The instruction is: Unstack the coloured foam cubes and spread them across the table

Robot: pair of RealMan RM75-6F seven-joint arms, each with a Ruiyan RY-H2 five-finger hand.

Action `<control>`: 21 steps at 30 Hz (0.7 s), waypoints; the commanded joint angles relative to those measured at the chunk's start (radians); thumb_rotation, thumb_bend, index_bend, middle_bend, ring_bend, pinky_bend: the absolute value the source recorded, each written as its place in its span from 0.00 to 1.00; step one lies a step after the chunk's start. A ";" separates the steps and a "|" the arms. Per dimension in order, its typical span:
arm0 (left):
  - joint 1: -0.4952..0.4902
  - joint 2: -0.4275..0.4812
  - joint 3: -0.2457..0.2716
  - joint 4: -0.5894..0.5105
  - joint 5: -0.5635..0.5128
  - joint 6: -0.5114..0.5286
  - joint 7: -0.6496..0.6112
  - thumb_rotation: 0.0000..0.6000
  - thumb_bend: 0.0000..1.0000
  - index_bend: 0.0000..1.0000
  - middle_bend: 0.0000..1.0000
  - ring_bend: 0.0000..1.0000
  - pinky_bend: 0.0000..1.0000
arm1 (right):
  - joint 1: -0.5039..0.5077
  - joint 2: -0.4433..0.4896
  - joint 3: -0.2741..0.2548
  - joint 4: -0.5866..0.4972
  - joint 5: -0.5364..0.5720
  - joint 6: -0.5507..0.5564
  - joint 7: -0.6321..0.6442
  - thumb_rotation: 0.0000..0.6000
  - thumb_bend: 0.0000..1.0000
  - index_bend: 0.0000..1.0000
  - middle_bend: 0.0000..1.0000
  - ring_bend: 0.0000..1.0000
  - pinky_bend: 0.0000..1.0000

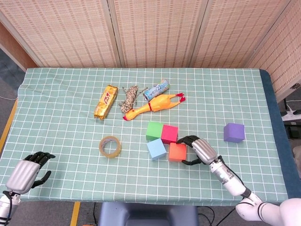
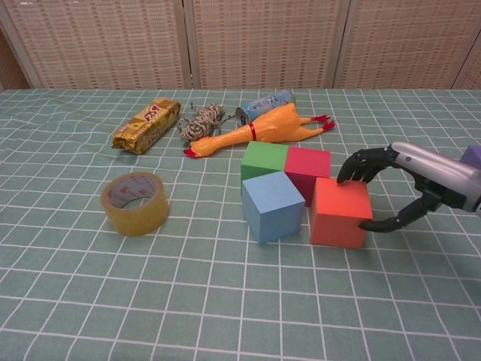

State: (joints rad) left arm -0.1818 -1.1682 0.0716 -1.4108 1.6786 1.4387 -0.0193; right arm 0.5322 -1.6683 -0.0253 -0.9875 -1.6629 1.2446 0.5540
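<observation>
**A staged test table, likely a lab**

I work at a table (image 1: 56,84) draped in a green checked cloth, with woven folding screens (image 1: 155,33) closing it off behind. Just before the screens lies an odd mix: a rubber chicken (image 1: 153,106), a blue can (image 1: 110,146), a rope hank (image 1: 129,97), a snack pack (image 1: 105,101).

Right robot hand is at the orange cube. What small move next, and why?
Probably close the right robot hand on the orange cube and draw it right: fingers already rest on its top edge, thumb beside it, and it sits close against the red cube.
</observation>
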 commanded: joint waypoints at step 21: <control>-0.004 -0.006 0.001 -0.006 0.002 -0.009 0.011 1.00 0.38 0.30 0.31 0.26 0.43 | -0.105 0.346 -0.010 -0.331 0.191 -0.131 -0.413 1.00 0.20 0.54 0.57 0.47 0.51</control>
State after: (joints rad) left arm -0.1854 -1.1737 0.0728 -1.4171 1.6801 1.4302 -0.0084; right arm 0.4359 -1.3540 -0.0258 -1.2868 -1.5003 1.1509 0.1815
